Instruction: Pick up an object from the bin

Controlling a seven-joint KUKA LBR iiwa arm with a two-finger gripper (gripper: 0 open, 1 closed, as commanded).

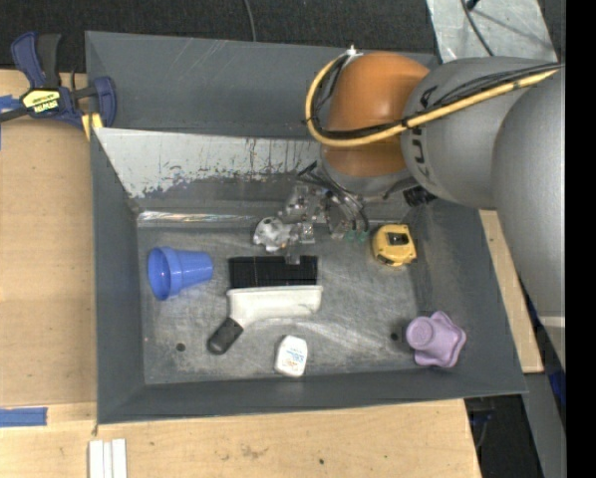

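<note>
Soft light, glare on bin wall (pixel 203 152)

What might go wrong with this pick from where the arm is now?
The gripper sits close to the bin's sloped back wall, so it may scrape it. The black bristles nearest it lie low on the white brush, so a grasp may slip.

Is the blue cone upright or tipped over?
Tipped: the blue cone lies on its side, wide mouth facing left, narrow end pointing right.
</note>
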